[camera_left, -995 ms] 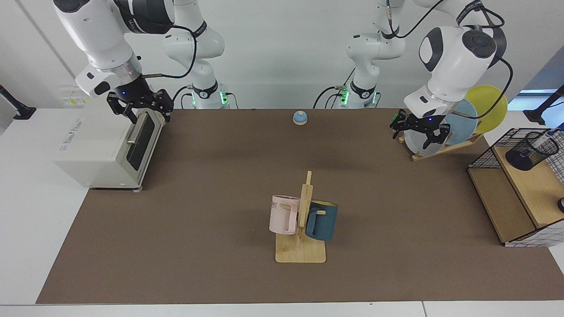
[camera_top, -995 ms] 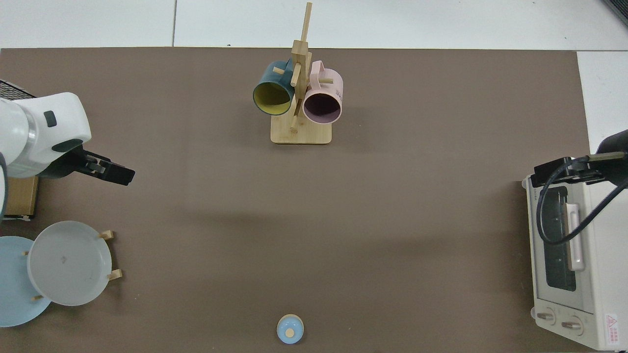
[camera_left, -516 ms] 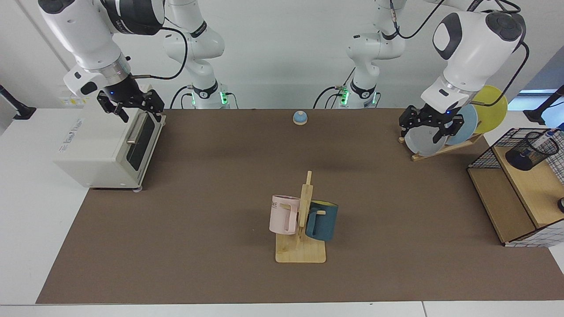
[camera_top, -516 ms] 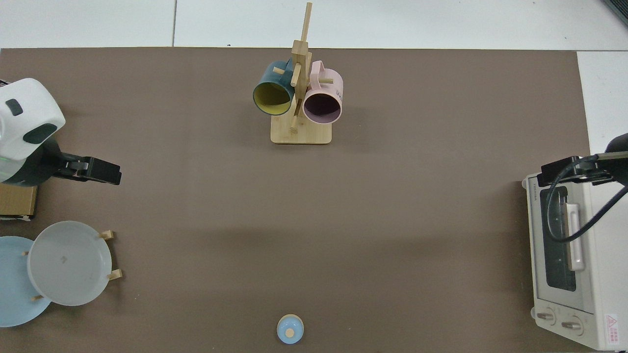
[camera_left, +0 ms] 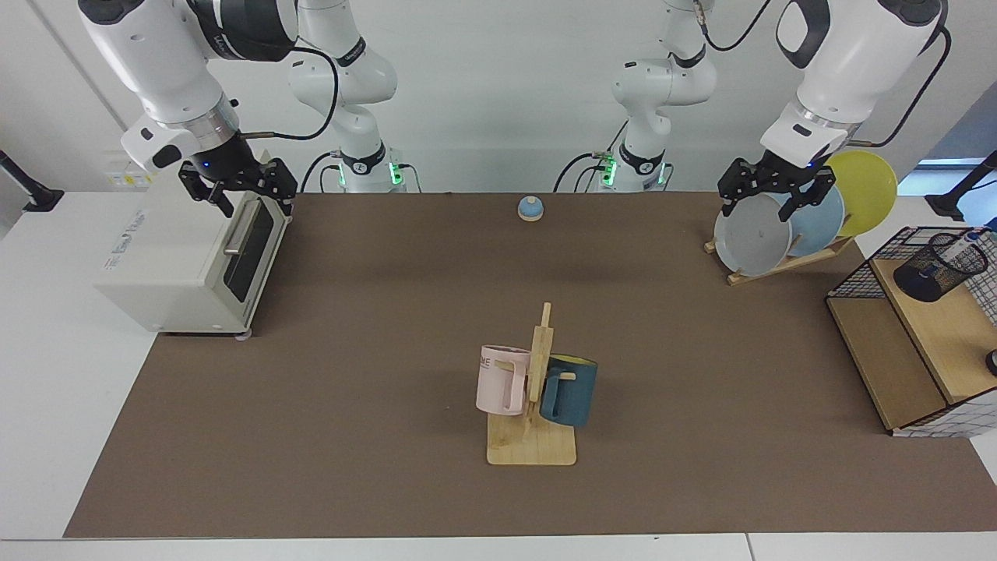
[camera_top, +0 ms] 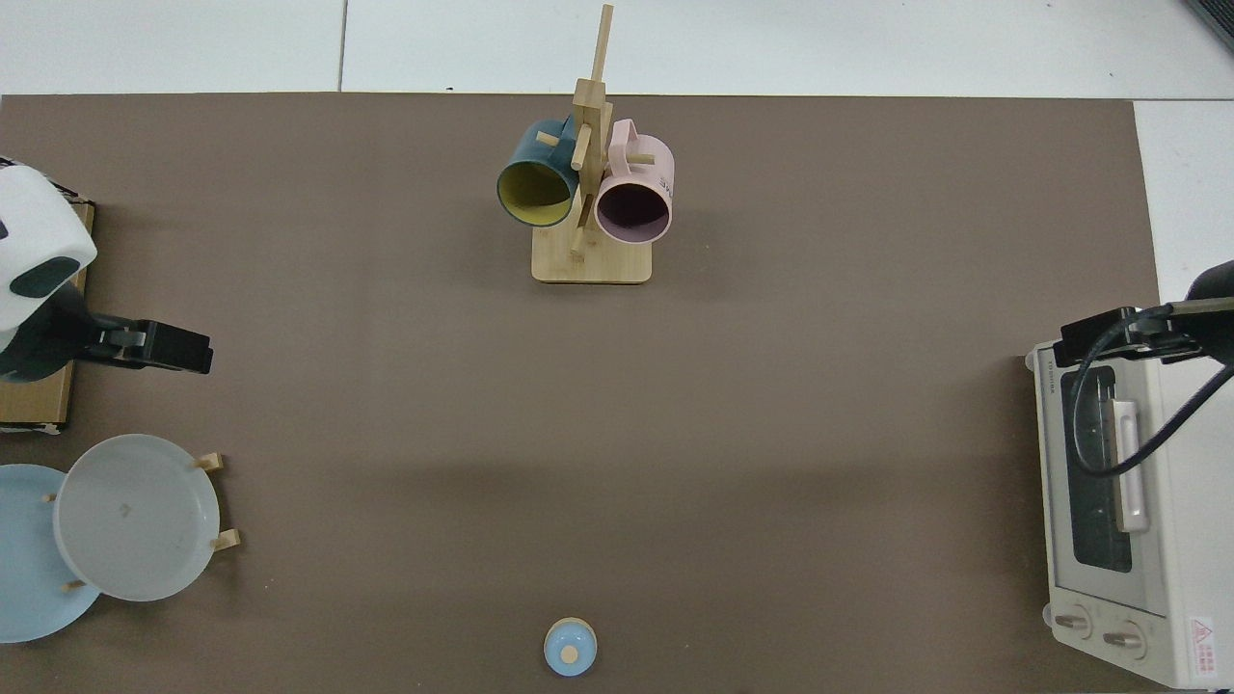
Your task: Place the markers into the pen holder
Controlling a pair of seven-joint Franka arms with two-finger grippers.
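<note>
Rising and drawing back toward its own base, the left gripper (camera_left: 769, 194) now hangs in front of the plates (camera_left: 754, 241) in their wooden stand near the table's far edge, higher and closer to the table's end than it was a second ago; its fingers are spread wide and hold nothing. From above it shows as a dark block (camera_top: 159, 347) over the mat, just off the wooden shelf at that end of the table. At the opposite end the right gripper (camera_left: 240, 187) has shifted only slightly and waits above the top front edge of the toaster oven (camera_left: 191, 261), fingers also apart and empty. On the wire rack with wooden shelves (camera_left: 911, 343), at the end of the table where the left arm stands, sits the pen holder (camera_left: 938, 271), tilted in this view, and the marker (camera_left: 966, 243) stands inside it: its blue cap and white barrel show just above and through the mesh at the rim. No other marker is visible on the mat, by the mugs (camera_left: 537, 382) on their wooden tree (camera_left: 536, 405) near the front edge, or beside the small blue bell (camera_left: 530, 208) at the far edge. Judging from that, the placing looks done, and what is left is probably only for the left arm to finish pulling away to a resting pose.
</note>
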